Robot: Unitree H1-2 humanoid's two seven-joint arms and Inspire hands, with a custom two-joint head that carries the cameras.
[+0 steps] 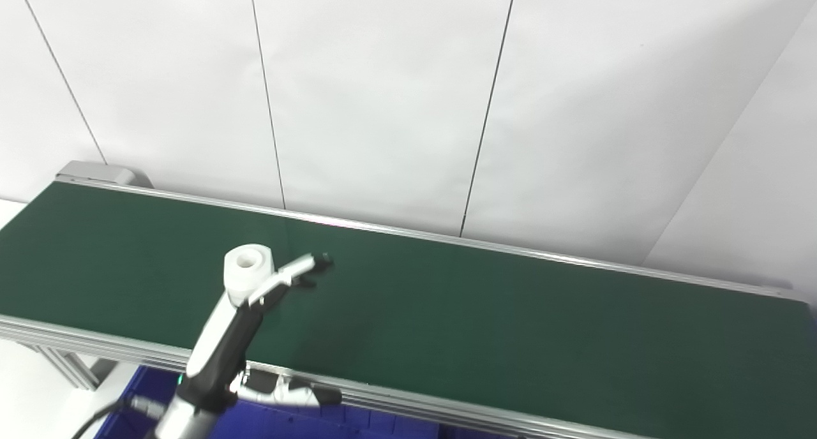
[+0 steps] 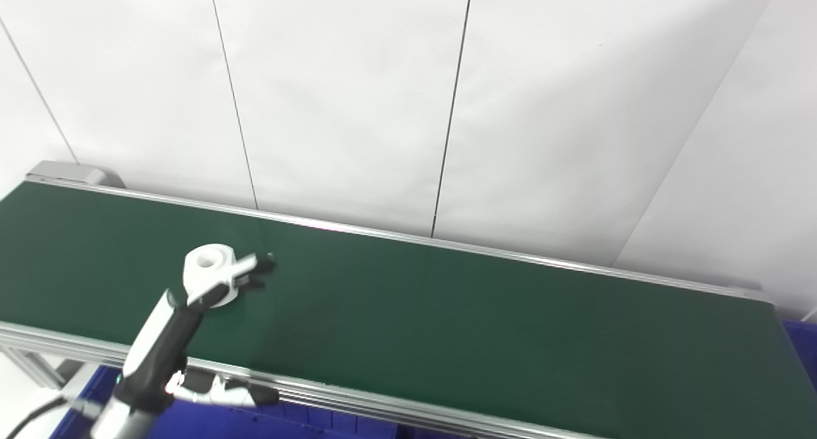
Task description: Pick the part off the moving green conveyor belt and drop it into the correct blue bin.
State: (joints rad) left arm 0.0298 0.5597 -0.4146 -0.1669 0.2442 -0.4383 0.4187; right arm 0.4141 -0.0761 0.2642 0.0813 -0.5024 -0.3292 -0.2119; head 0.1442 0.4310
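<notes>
Left eye view shows the left hand (image 1: 281,279) reached out over the green conveyor belt (image 1: 510,311), its fingers (image 1: 300,267) spread and pointing toward 2 o'clock, with the white part (image 1: 247,267) just at its 10 o'clock side, the hand still above it and clear of it. The hand does not grip the part. The part's bore faces up; the blue bin (image 1: 268,423) lies at 6 o'clock, below the belt's near rail, and no right hand is in view.

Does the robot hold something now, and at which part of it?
The left hand is above and clear of the white cylindrical part over the green belt, fingers reaching past it. It holds nothing.
</notes>
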